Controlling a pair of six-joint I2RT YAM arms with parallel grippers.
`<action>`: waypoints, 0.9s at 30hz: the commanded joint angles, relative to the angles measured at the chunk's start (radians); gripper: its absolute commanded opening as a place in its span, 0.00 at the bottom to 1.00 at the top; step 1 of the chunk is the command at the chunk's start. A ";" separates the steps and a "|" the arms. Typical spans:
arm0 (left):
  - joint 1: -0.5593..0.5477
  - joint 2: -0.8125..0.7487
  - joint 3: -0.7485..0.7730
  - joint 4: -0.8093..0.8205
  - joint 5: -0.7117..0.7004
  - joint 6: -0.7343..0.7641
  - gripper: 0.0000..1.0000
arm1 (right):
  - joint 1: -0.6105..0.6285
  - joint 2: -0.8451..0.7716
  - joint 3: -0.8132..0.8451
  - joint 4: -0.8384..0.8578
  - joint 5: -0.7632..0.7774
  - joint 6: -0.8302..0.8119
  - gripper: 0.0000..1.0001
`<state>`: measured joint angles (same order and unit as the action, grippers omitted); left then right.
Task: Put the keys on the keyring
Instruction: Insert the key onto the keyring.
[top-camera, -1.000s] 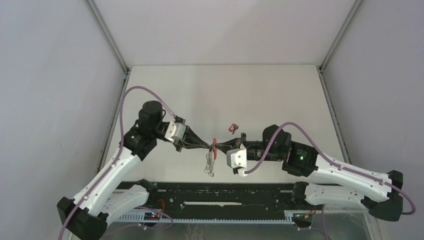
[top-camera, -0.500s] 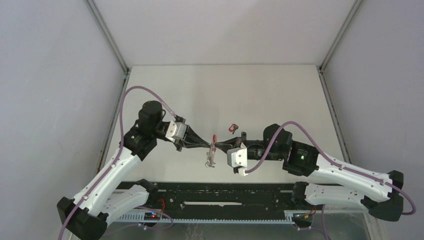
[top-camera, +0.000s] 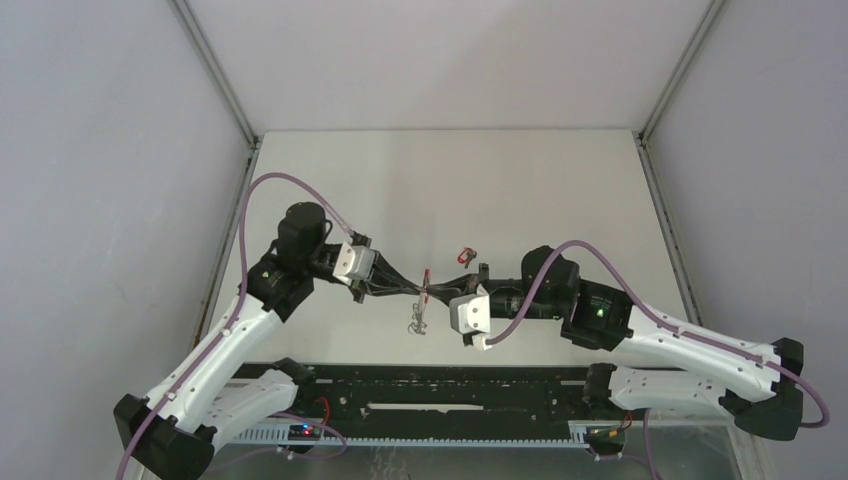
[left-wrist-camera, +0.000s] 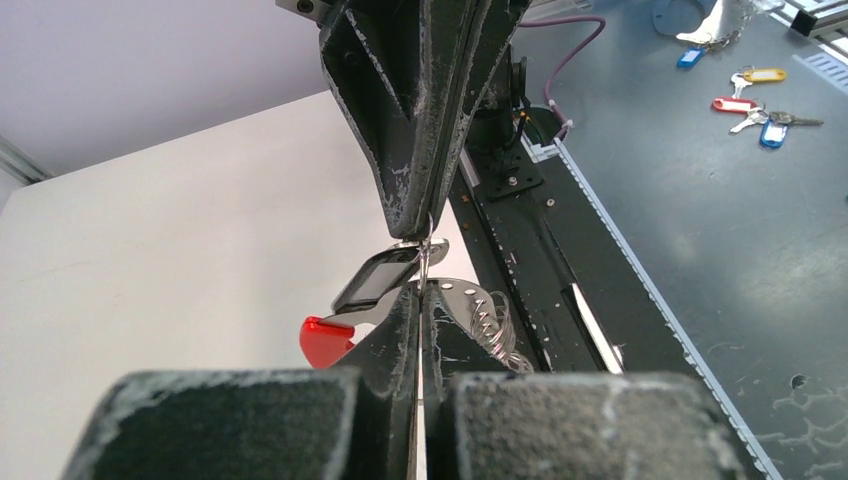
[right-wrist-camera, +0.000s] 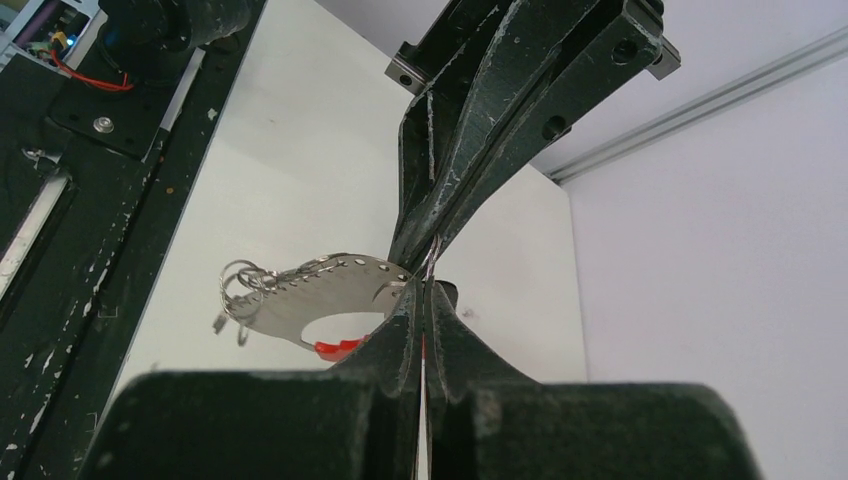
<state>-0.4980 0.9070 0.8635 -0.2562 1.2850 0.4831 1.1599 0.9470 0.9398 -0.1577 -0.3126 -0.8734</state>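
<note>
Both arms were brought tip to tip over the near half of the bench (top-camera: 520, 180), about midway between its left and right edges. The left gripper (top-camera: 412, 292) was seen with its jaws pressed fully together, and the thin wire of the keyring (left-wrist-camera: 427, 250) was pinched between them. The right gripper (top-camera: 441, 291) was likewise clamped tight, its jaws closed on the same keyring from the opposite side. In both wrist views the two pairs of fingertips were shown almost touching, with only a short arc of ring left bare between them.

The red strap (top-camera: 428, 276) was carried at the meeting point, just above the joined tips in the top view. The keyring's metal plate and small wire loops were hung below it as a loose silvery bunch, towards the near edge; whether they touched the bench could not be told. From the right wrist the bunch was shown as a flat perforated silvery piece with small wire loops at its far end. A dark-framed clear tag (left-wrist-camera: 375, 280) was seen beside the ring.

A small red item (top-camera: 466, 256) was left lying on the bench, near the right gripper and further from the near edge. Spare keys with coloured tags (left-wrist-camera: 748, 98) were scattered on a dark surface beyond the bench
</note>
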 joint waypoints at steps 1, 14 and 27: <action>0.001 -0.013 -0.006 -0.015 -0.039 0.053 0.00 | 0.002 0.005 0.044 0.028 -0.036 0.011 0.00; -0.011 -0.016 -0.009 -0.044 -0.044 0.082 0.00 | -0.061 0.041 0.094 -0.017 -0.167 0.048 0.00; -0.016 -0.032 -0.011 -0.059 -0.032 0.088 0.00 | -0.144 0.107 0.164 -0.084 -0.364 0.078 0.00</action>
<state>-0.5083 0.8909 0.8635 -0.3183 1.2591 0.5503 1.0279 1.0382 1.0489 -0.2592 -0.5804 -0.8227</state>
